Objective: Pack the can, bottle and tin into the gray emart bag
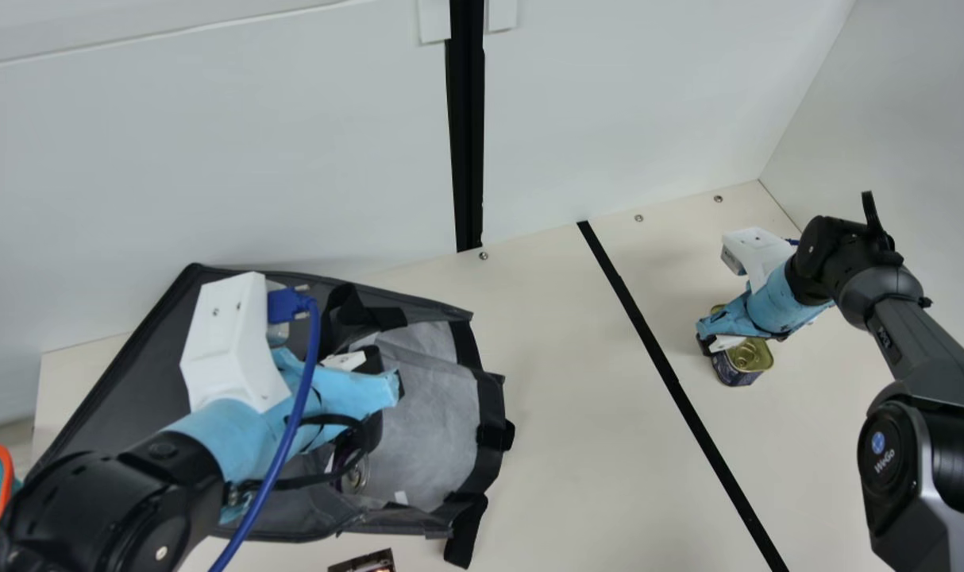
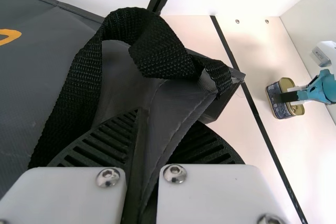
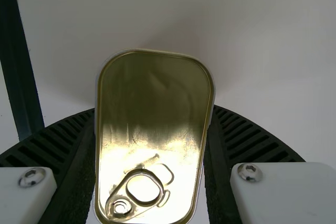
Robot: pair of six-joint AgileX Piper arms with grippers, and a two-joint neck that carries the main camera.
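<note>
Your right gripper is closing on the tin, its ribbed fingers alongside the two long side walls; that grip spans the narrower way across and keeps the lid and its pull tab free, a sensible hold for carrying it lid-up. The tin is upright on the right part of the table, out from the back right corner; you can't tell from here whether its weight is off the surface. Your left gripper is closed on a fold of the bag's wall near its rim, beside the black handle, most likely to keep that side from sagging over the mouth. The gray bag sprawls along the back edge by the back left corner, its pale lining facing the black strip, so the opening looks toward your tin. Inside, low and partly behind the cable, you have a round metal-topped can. A dark printed box lies at the near side, just beside the bag. The step in hand looks to be gripping the tin to bring it across; you'll want to lift it clear of the rim and keep the left hold firm, since the soft wall could fold into its path.
</note>
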